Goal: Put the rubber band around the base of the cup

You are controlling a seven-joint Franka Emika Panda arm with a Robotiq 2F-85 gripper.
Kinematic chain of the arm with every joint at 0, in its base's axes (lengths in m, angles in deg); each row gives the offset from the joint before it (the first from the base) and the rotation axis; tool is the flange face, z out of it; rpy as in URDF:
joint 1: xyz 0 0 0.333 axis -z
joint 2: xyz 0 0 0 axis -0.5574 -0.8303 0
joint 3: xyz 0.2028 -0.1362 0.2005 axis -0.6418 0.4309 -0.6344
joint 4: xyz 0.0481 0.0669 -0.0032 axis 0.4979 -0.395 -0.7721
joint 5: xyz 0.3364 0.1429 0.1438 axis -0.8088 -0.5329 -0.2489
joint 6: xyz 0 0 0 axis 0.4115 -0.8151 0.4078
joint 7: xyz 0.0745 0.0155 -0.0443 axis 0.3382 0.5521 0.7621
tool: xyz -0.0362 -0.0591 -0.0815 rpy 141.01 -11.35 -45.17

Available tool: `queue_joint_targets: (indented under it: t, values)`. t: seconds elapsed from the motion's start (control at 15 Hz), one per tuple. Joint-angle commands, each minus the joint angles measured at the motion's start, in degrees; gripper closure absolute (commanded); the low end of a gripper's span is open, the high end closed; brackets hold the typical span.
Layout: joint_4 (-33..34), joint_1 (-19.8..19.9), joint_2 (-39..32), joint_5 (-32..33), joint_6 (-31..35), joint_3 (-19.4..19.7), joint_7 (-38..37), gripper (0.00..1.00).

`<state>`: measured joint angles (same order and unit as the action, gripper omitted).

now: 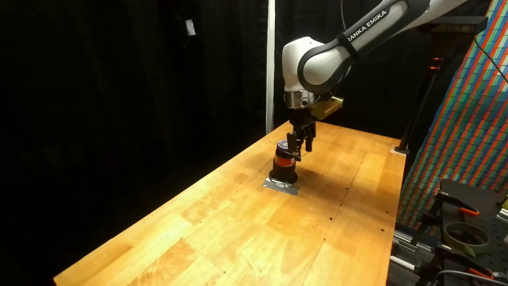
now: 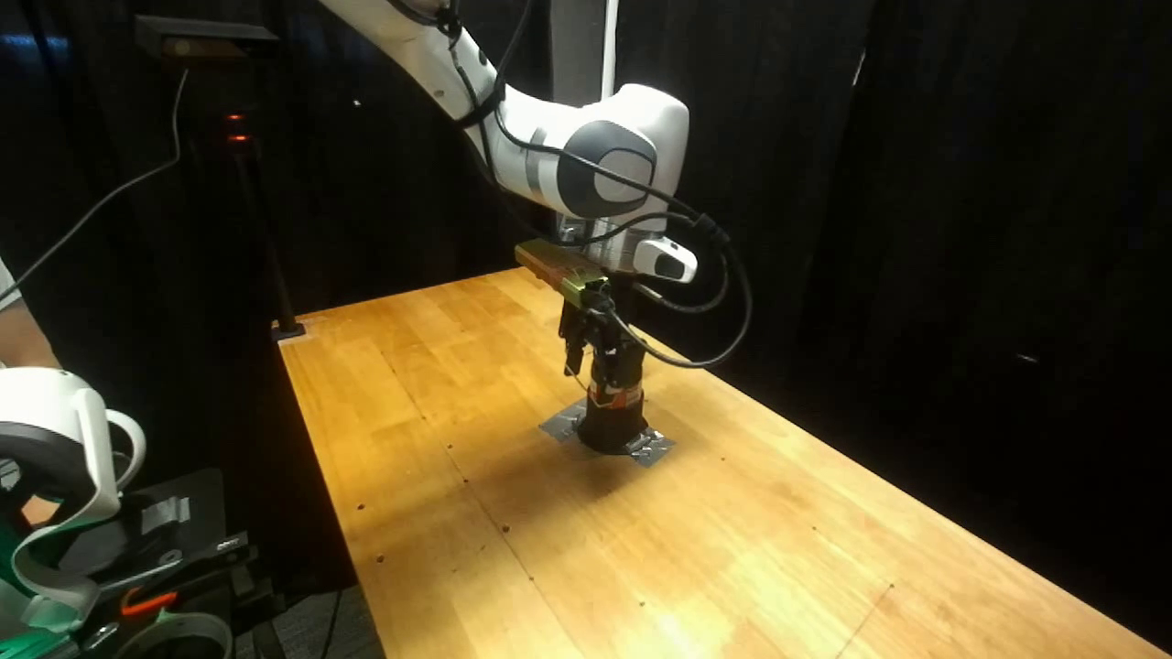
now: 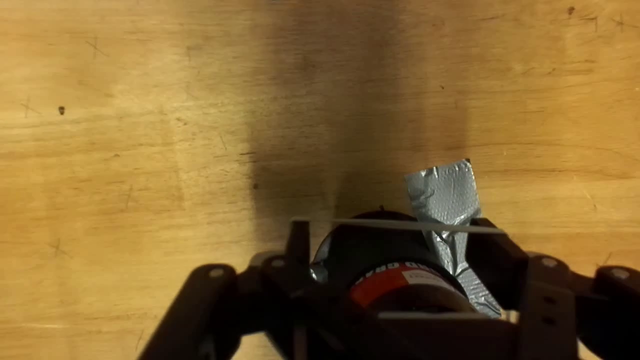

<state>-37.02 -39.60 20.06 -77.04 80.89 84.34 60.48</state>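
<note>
Across the tips of the black two-fingered gripper [image 3: 395, 243], jaws wide, thin off-white rubber band [image 3: 392, 224]: prob. light, springy, slip-prone; best hooked at both ends. On pale wooden table [image 1: 238, 234], upright black cyl. cup [image 1: 284, 163] w/ orange-red label, silver duct tape [image 3: 446, 194] at base. Can't tell if band's round it.

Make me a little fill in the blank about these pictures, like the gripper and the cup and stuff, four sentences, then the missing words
Rather than shut, the gripper is ____.
Stretched between its fingers is a ____.
The cup stands ____, not tipped over.
Silvery strips of ____ run from the cup's base onto the wooden table.

Missing words: open; rubber band; upright; tape.
</note>
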Motion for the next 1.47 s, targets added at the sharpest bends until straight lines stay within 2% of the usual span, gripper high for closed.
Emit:
queue_joint_targets:
  t: [0.0, 0.33, 0.47, 0.6, 0.73, 1.0, 1.4]
  values:
    - [-7.24, -1.31, 5.21, 1.94, 5.97, 0.83, -1.04, 0.49]
    - [-15.51, -1.85, 10.2, 3.22, 17.6, 1.38, -3.07, 0.86]
    - [-18.32, -1.81, 11.69, 3.53, 21.59, 1.49, -4.21, 0.9]
    - [-21.0, -1.76, 12.76, 3.09, 26.43, 1.57, -5.7, 0.93]
    - [-24.0, -2.27, 13.51, 3.62, 33.31, 2.28, -8.24, 0.88]
    - [-28.76, -3.4, 14.34, 3.54, 43.8, 3.98, -11.66, 0.88]
    - [-34.11, -8.16, 14.38, 4.55, 58.53, 9.78, -17.34, 0.88]
